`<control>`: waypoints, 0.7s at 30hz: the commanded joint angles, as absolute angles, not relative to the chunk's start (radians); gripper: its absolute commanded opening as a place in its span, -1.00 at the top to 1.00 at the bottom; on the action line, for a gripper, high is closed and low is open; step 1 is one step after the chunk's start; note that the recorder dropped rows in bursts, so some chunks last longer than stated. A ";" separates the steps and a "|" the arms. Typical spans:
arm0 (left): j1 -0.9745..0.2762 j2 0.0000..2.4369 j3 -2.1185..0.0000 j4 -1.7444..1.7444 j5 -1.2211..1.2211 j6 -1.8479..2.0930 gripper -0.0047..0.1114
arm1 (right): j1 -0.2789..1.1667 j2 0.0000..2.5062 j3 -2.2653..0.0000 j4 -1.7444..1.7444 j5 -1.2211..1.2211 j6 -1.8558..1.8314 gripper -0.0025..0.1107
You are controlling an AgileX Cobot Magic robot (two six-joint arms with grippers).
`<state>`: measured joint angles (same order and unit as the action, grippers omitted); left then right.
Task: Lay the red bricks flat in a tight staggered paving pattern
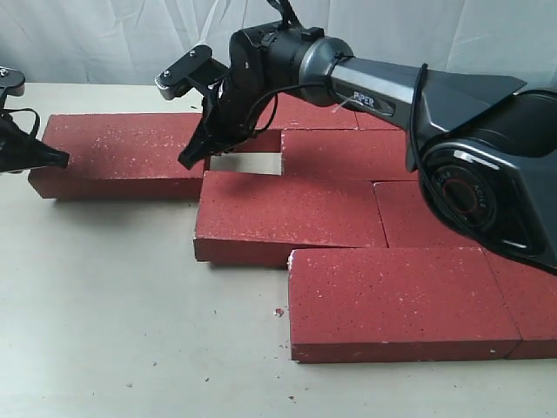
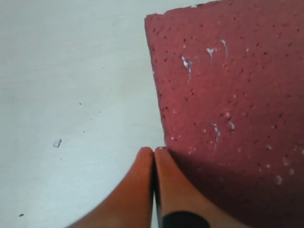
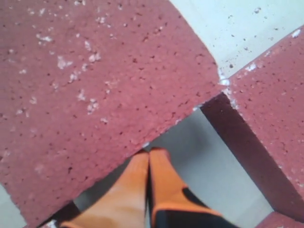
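The red bricks [image 1: 287,213] lie flat on the pale table [image 1: 122,313] in stepped rows. Eight can be counted, and the right arm hides any others. One brick [image 1: 122,152] sits apart at the left, with a small open gap [image 1: 246,163] between it and its neighbours. Two grippers work on this brick. The left gripper [image 1: 57,159], fingers pressed together, touches its outer end. The right gripper [image 1: 190,159], fingers likewise pressed together and holding nothing, meets its inner edge at the gap.

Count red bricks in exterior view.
8 red bricks at least: one left, two front, two middle, three back by right arm; more may be hidden.
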<state>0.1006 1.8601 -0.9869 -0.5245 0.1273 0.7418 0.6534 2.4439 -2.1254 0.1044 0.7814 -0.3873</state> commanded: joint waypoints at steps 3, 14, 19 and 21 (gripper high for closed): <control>0.089 1.865 -0.983 -0.522 0.142 0.740 0.92 | 0.649 2.472 -2.129 0.105 0.768 -0.363 0.97; 0.111 1.865 -0.983 -0.522 0.101 0.740 0.92 | 0.648 2.505 -2.129 0.103 0.644 -0.363 0.97; 0.148 1.865 -0.978 -0.564 0.083 0.740 0.92 | 0.651 2.505 -2.129 0.144 0.593 -0.361 0.97; 0.149 1.865 -0.978 -0.565 0.095 0.740 0.92 | 0.651 2.505 -2.129 0.144 0.593 -0.361 0.97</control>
<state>0.1423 1.8601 -0.9828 -0.5466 0.0957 0.7418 0.6501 2.5080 -2.1254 0.1338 0.6117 -0.3619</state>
